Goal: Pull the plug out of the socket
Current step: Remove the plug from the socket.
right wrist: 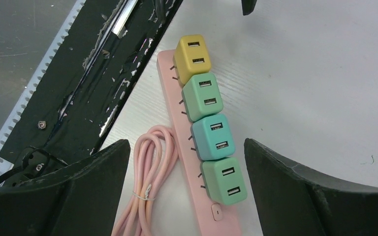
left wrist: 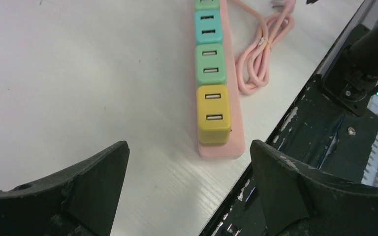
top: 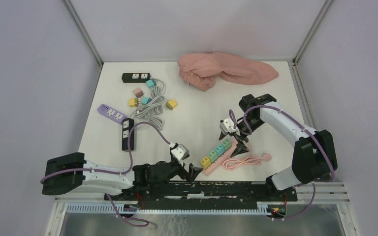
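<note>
My left gripper (left wrist: 188, 146) and right gripper (right wrist: 187, 142) are hanging spread apart, gripping nothing. The yellow plug (left wrist: 213, 114) is looking rigid, light and slick, so I'm favouring its flat sides, with the strip (left wrist: 221, 150) pinned.

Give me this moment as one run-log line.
left gripper open, near yellow plug | right gripper open over pink power strip | yellow plug seated at strip's end | nothing held

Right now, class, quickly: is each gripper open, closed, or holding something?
Left gripper: open, holding nothing, just short of the yellow plug.
Right gripper: open, holding nothing, above the pink power strip.
</note>
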`<state>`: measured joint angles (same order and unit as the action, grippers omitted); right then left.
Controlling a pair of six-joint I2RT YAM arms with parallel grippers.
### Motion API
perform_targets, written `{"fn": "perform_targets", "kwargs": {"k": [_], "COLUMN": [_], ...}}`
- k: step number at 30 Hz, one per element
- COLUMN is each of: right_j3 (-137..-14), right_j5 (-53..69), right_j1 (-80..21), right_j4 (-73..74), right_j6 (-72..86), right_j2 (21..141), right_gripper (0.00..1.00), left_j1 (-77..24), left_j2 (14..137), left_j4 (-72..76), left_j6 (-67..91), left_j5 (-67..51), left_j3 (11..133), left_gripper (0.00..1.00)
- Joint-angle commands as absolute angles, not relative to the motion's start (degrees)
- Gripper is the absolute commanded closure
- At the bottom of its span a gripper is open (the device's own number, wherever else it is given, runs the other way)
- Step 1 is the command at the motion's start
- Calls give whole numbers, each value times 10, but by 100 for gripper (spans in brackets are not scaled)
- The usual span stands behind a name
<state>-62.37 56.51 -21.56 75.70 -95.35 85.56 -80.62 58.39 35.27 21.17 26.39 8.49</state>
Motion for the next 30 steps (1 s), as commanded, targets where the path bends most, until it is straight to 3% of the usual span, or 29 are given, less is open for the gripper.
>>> {"fn": "perform_targets", "kwargs": {"k": [1, 17, 22, 30], "right_j3": [-634, -634, -633, -632], "right_j5": [573, 568, 567, 564], "right_j1": [-220, -220, -221, -220], "right_j4": [766, 769, 771, 771], "right_j6": [-952, -959, -961, -962], "right_j2": [859, 859, 858, 860], "right_gripper": [9, 9, 9, 9], "left_j1": [-786, -756, -756, -761], "left_j2": [622, 715, 760, 845], "left_j4": [364, 442, 415, 366], "left_j6": [255, 287, 312, 318], "left_j5": [234, 100, 149, 179], "left_j3": [106, 132, 165, 228], "left_gripper": [0, 3, 3, 17]}}
